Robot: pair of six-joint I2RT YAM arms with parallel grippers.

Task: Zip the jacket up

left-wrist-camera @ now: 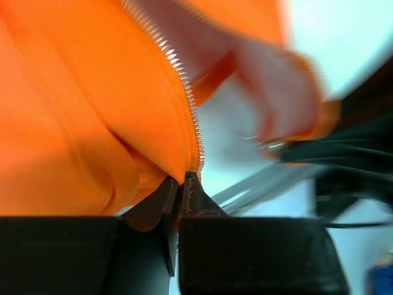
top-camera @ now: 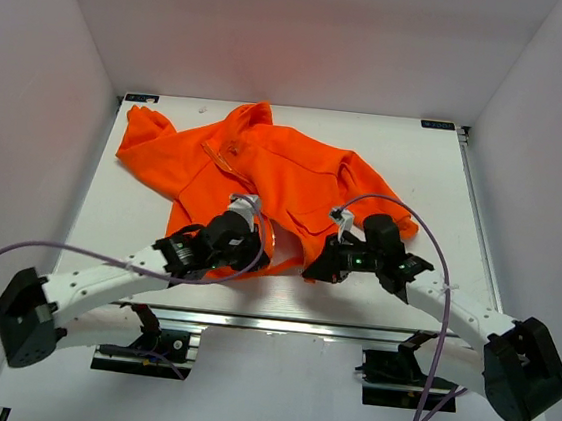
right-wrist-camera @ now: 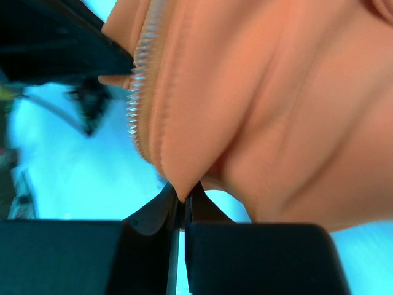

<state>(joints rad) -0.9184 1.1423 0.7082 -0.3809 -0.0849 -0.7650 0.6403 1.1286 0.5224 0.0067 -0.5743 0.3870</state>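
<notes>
Overhead, jacket (top-camera: 265, 174) lies on counter (top-camera: 425, 175), its open front running away from the arms. Left tool (top-camera: 258, 240) and right tool (top-camera: 317, 267) flank it at the near hem.
Left wrist: tool pinched shut on hem beside zipper teeth (left-wrist-camera: 184, 92).
Right wrist: tool clamped on the opposite zipper edge.

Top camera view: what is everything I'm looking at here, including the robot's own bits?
jacket: one, bright orange, crumpled across the table's middle and far left
zipper: one, pale teeth, along the jacket's open front edge
table: one, white, under everything
walls: white, enclosing three sides
cables: two, purple, one looping by each arm
arms: two, white and black, reaching in from the near edge
left gripper: one, black, shut on the jacket's edge beside the zipper
right gripper: one, black, shut on the jacket's hem near zipper teeth
</notes>
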